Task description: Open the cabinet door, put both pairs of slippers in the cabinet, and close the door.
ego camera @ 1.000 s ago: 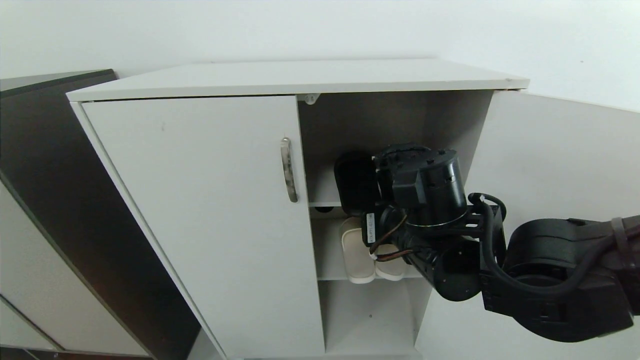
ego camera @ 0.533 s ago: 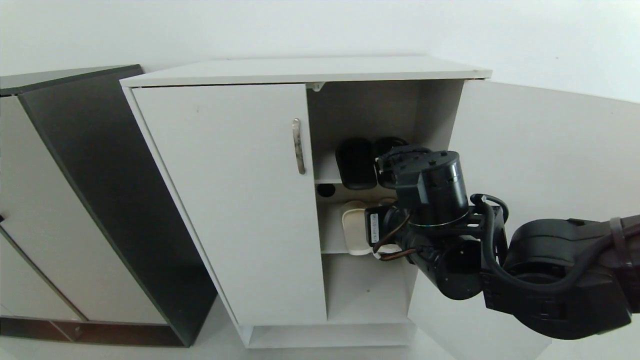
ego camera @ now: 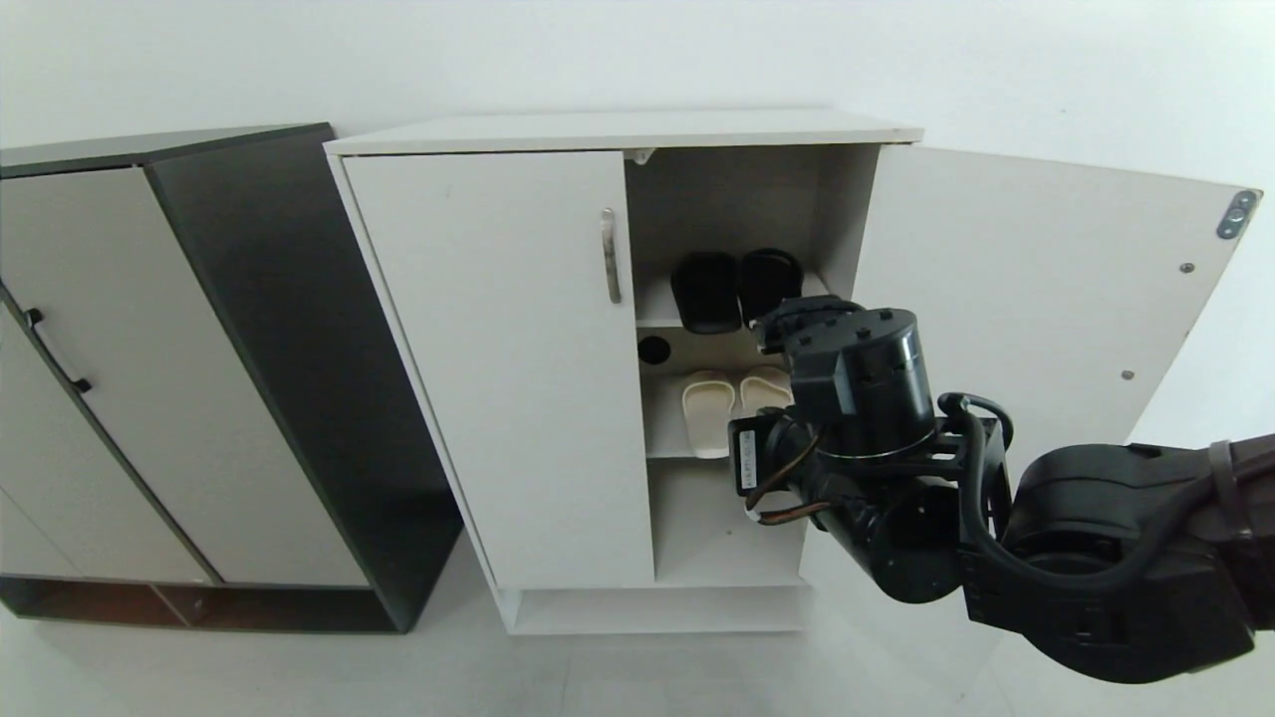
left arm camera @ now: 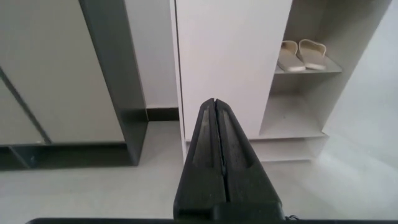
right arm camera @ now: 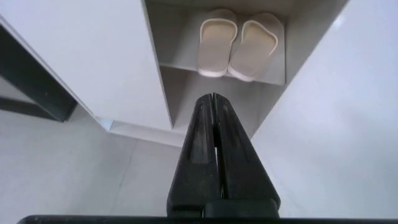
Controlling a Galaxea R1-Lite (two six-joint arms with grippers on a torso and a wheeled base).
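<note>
Head view: black slippers (ego camera: 735,289) and beige slippers (ego camera: 735,403) sit shelved in the cabinet (ego camera: 618,129), so only its open door (ego camera: 1026,289) seems left to close; left claw (left arm camera: 214,106) and right claw (right arm camera: 213,102) are pressed together, empty.

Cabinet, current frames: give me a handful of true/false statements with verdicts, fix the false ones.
1. The black slippers sit on the top shelf of the white cabinet. True.
2. The cream slippers lie on the floor outside. False: they are on the shelf below the black pair.
3. The right door stands open. True.
4. The right gripper holds a slipper. False: its fingers are shut with nothing between them.
5. The left door is swung open. False: it is shut.
</note>
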